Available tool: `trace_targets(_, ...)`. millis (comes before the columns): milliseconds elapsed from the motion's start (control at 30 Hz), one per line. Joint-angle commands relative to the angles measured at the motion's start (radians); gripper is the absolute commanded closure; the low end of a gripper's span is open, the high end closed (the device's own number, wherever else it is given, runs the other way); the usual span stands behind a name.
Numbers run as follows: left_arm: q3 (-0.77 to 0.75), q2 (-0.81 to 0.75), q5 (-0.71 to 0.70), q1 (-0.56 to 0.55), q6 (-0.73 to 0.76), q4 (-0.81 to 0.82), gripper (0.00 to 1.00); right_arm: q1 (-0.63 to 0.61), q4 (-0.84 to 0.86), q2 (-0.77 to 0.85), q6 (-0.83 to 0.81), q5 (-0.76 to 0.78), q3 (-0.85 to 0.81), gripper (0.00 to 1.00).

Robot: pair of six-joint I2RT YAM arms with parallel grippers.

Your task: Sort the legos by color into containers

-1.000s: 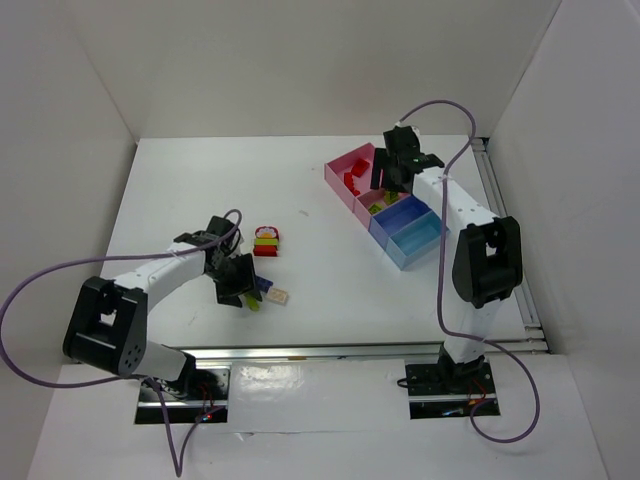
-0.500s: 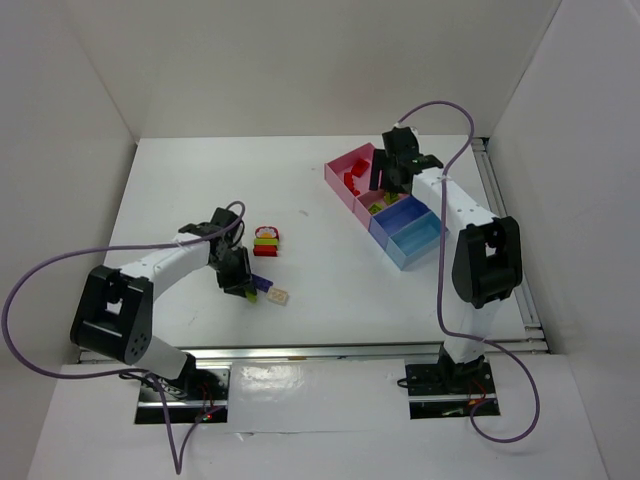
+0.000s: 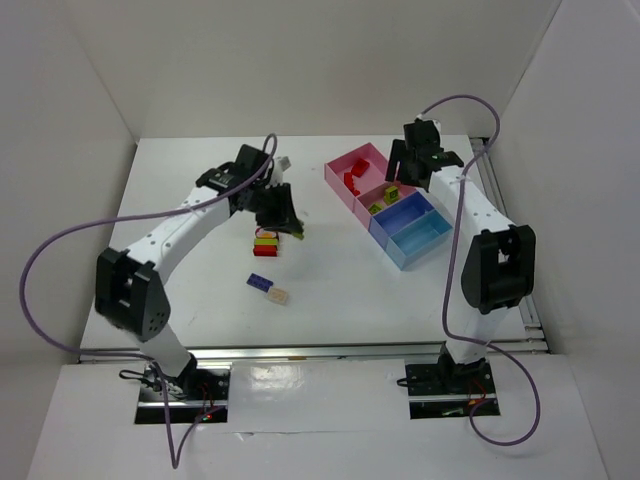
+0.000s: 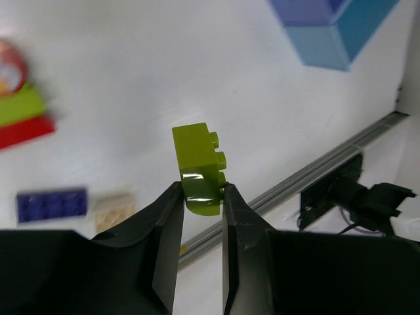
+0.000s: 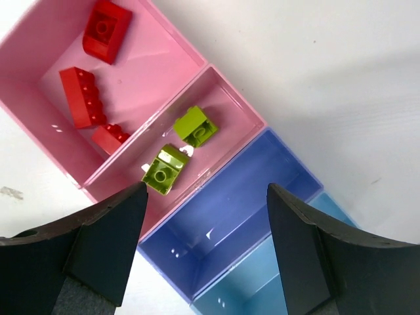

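Note:
My left gripper [image 3: 290,224] [image 4: 200,197] is shut on a lime green brick [image 4: 199,167] and holds it above the table, just right of a small stack [image 3: 266,243]. That stack has a red-white round piece [image 4: 9,69], a green brick [image 4: 23,105] and a red brick [image 4: 26,131]. A purple brick [image 3: 263,282] [image 4: 52,203] and a beige brick [image 3: 278,296] [image 4: 115,209] lie nearer the front. My right gripper [image 3: 412,178] [image 5: 207,197] is open and empty above the container row [image 3: 408,214]. The first pink box [image 5: 147,62] holds three red bricks [image 5: 82,98]. The second [image 5: 226,108] holds two lime bricks [image 5: 164,168].
The purple-blue box [image 5: 262,190] and the light blue box [image 5: 275,289] at the row's near end show no bricks. A metal rail [image 4: 328,164] runs along the table's front edge. White walls close in the left, back and right sides.
My left gripper has risen from beside the purple and beige bricks with the lime brick and swung back and right, past the stack. My right gripper has shifted slightly right over the boxes.

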State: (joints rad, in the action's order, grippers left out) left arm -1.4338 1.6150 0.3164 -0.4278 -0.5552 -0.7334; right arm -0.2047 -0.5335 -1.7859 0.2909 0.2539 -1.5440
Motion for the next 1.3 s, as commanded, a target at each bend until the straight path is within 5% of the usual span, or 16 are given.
trace_targets(0,-0.152,0.127,0.180,-0.038,-0.012,0.079,0.96,-0.004,-0.002,0.098,0.017,0.050,-0.022,0.20)
trace_targets(300,-0.664,0.584,0.443,-0.071,-0.127,0.267,0.97,0.042,-0.057,0.192,0.073,0.116,0.010,0.20)
trace_targets(733,-0.893,0.911,0.513,-0.071,-0.397,0.609,0.94,0.093,-0.091,0.243,0.091,0.127,0.044,0.20)
trace_targets(867,-0.896,0.933,0.480,-0.080,-0.420,0.608,0.82,0.093,-0.091,0.243,0.091,0.127,0.044,0.20)
trace_targets(967,-0.858,0.924,0.446,-0.080,-0.420,0.608,0.61,0.093,-0.091,0.243,0.091,0.127,0.044,0.20)
trace_targets(1000,-0.858,0.924,0.437,-0.080,-0.410,0.608,0.42,0.093,-0.091,0.243,0.091,0.127,0.044,0.20)
trace_targets(1067,-0.876,0.933,0.437,-0.080,-0.410,0.595,0.26,0.093,-0.091,0.243,0.091,0.127,0.044,0.20)
trace_targets(1133,-0.886,0.933,0.461,-0.080,-0.410,0.583,0.19,0.093,-0.091,0.232,0.091,0.127,0.044,0.20)
trace_targets(1267,-0.846,0.878,0.461,-0.080,-0.365,0.562,0.18,0.093,-0.091,0.232,0.091,0.108,0.053,0.20)
